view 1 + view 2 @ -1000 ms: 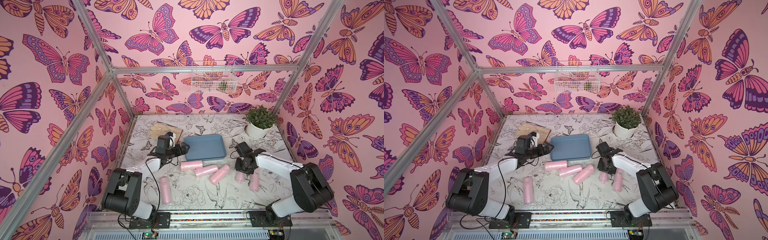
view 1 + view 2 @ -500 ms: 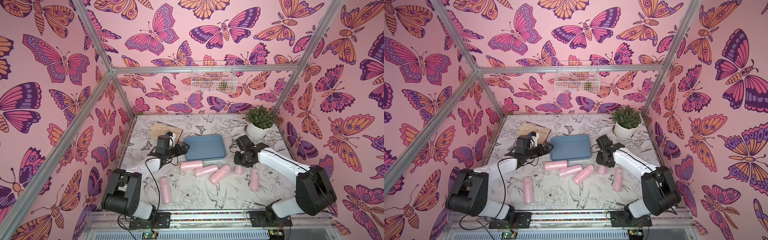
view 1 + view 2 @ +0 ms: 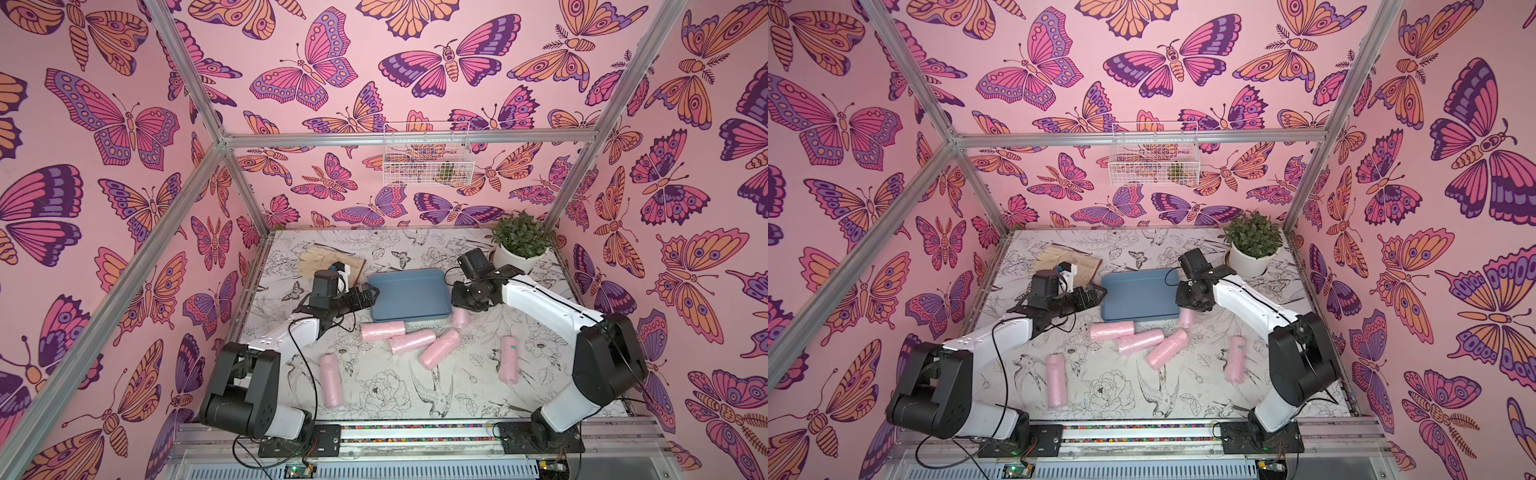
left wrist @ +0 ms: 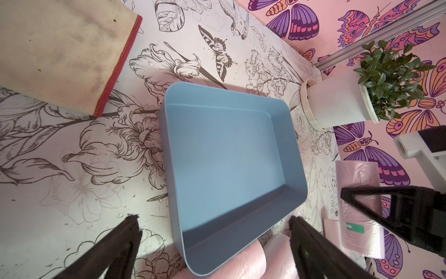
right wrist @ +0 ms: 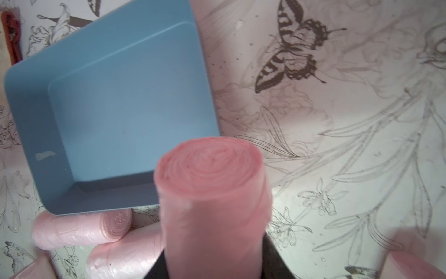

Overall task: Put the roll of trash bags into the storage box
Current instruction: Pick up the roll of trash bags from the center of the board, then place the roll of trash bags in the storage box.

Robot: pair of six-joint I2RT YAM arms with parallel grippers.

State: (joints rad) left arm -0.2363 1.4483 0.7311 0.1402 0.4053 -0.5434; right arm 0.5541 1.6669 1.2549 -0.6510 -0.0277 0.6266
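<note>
The slate-blue storage box (image 3: pixel 409 295) (image 3: pixel 1138 295) lies mid-table, its inside bare in both wrist views (image 4: pixel 229 169) (image 5: pixel 108 108). My right gripper (image 3: pixel 462 311) (image 3: pixel 1187 311) (image 5: pixel 214 263) is shut on a pink roll of trash bags (image 3: pixel 460 319) (image 5: pixel 212 193). It holds the roll end-out, just off the box's near right corner. My left gripper (image 3: pixel 370 296) (image 4: pixel 213 219) stands open at the box's left end, nothing between its fingers. Several more pink rolls (image 3: pixel 382 331) (image 3: pixel 439 349) lie on the table in front of the box.
A potted plant (image 3: pixel 521 245) stands at the back right, close behind my right arm. A beige cloth (image 3: pixel 328 262) lies at the back left. A white wire basket (image 3: pixel 428 160) hangs on the back wall. Single rolls lie front left (image 3: pixel 330 380) and right (image 3: pixel 509 359).
My right gripper has carried its roll away from the loose rolls and up toward the box's near right corner. The left arm has stayed put.
</note>
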